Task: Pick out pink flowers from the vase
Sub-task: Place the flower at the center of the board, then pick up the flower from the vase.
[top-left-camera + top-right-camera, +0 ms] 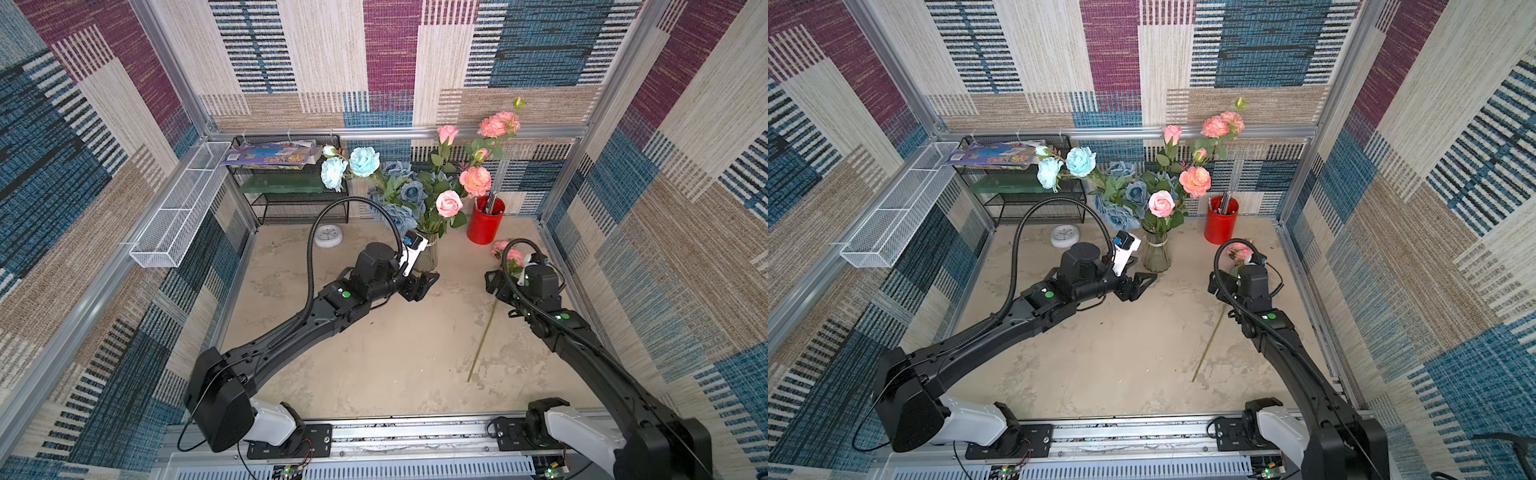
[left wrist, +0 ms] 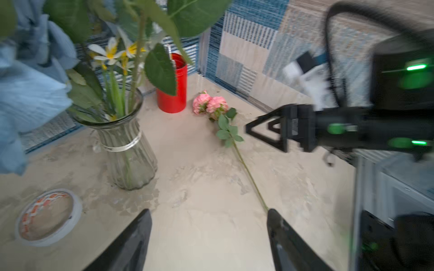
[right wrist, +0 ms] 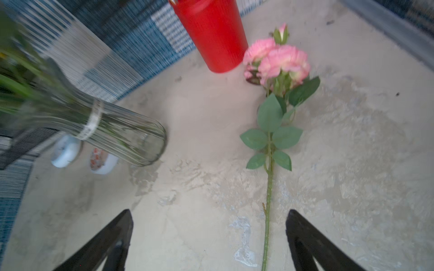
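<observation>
Both are spread and empty: right hand (image 3: 209,211), left hand (image 2: 208,211). The vase (image 2: 129,162) at the latter's 12 o'clock could get tipped if pink flowers (image 1: 449,203) are yanked sideways.

My stereo head sits high above my bases, looking down toward the back wall, far enough off to hold both arms and the whole table (image 1: 395,353); both top views show nearly the same scene. My left wrist camera rides fairly high, looking past my left gripper (image 2: 208,212) at the vase (image 2: 128,162). My right wrist camera (rolled, so the vase leans) looks past my right gripper (image 3: 209,212) along the lying pink flower (image 3: 269,187). Both wrist views share vase, flower and red cup (image 3: 211,35).
</observation>
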Robot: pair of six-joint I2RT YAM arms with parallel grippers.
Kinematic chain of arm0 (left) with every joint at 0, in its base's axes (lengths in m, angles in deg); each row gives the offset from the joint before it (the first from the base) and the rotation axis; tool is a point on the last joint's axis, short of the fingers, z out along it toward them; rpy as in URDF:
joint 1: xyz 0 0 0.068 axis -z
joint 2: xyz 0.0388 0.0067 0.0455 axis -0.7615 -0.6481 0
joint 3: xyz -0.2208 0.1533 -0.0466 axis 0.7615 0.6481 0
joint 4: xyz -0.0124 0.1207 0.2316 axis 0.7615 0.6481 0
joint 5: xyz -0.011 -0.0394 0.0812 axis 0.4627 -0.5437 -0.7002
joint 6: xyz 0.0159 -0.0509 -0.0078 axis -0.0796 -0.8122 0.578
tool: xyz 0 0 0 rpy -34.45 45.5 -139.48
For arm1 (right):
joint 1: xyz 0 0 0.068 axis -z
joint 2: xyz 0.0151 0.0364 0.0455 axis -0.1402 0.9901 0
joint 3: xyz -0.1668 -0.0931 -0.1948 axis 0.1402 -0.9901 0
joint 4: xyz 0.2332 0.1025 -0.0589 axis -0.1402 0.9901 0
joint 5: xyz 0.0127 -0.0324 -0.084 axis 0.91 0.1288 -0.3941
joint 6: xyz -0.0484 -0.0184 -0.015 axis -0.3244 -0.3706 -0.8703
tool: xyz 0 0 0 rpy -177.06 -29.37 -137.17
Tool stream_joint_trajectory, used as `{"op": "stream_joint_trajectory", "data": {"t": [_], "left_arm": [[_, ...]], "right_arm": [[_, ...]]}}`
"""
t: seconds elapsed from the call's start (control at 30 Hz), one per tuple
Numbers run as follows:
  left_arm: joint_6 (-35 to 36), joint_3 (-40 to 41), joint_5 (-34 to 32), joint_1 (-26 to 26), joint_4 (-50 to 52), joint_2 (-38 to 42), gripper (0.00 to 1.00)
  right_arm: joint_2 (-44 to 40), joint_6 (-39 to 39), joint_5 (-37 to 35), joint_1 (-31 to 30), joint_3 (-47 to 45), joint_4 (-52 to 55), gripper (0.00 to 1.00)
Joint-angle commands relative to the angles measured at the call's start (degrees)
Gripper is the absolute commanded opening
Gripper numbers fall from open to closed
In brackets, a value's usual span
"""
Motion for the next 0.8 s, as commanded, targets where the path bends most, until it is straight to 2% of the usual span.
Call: {"op": "stream_joint_trajectory", "data": {"t": [0.0, 0.1, 0.27, 0.43, 0.57, 0.77], "left_arm": [[3.46, 0.37, -7.74, 0.11, -12.22, -3.92, 0.74], [4.5, -0.6, -9.86, 0.1, -18.71, -7.84, 0.73], [6.81, -1.26, -12.69, 0.02, -31.99, -13.06, 0.68], [8.02, -6.85, -12.82, -0.24, -33.31, -18.99, 0.59], [6.51, -8.06, -13.97, -0.65, -40.21, -23.09, 0.48], [5.21, -11.13, -14.46, -0.86, -41.51, -27.24, 0.44]], "right_arm": [[-8.64, -1.77, 2.22, 0.54, -2.05, -5.03, 0.96], [-15.54, -3.98, 2.92, 0.63, -3.82, -7.65, 0.96], [-18.82, -4.47, 1.21, 0.59, -2.64, -4.14, 0.96], [-19.3, -4.42, 0.98, 0.45, -4.04, -4.21, 0.96], [-19.48, -4.33, 1.23, 0.46, -4.79, -4.87, 0.96], [-19.48, -4.9, 0.99, 0.07, -4.92, -4.89, 0.96]]}}
